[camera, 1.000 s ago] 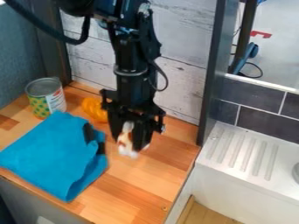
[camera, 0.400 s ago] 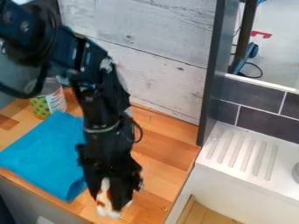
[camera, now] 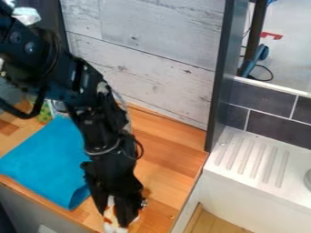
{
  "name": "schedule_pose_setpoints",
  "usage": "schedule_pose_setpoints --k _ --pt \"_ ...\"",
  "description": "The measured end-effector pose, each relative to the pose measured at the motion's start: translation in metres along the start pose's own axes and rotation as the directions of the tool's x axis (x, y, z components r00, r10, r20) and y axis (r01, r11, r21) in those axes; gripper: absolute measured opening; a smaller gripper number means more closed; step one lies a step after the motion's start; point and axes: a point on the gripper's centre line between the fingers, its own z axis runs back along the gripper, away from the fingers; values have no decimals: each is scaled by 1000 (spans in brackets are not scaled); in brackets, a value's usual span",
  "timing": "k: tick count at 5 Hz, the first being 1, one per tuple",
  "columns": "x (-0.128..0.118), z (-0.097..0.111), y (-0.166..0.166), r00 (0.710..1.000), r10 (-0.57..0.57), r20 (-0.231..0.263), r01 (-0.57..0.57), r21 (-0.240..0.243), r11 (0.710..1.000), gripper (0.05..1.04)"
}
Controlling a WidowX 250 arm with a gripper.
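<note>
A small white figure with orange-brown patches sits between my pincer's fingers, its pale lower end poking below their tips — pinched at its sides, I judge, to leave that end free. Left of the pincer in my view lies a bright blue cloth, spread fairly flat; beyond it, a green-and-yellow patterned can stands partly behind my arm.

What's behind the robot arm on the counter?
Behind the arm, you can see part of a patterned can and a whitewashed plank wall. The arm covers the rest of the can.
</note>
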Motion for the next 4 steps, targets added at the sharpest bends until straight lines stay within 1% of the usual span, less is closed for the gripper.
schedule_pose_setpoints --k 1,2,3,4 --pt "-3 -3 8 1000 26 -16 -26 -6 1000 659" --pt "-8 7 5 998 56 -42 -57 -25 998 929" --pt "1 30 4 990 137 10 -137 -7 990 1010" --pt "6 50 0 985 166 43 -166 -3 986 1005"
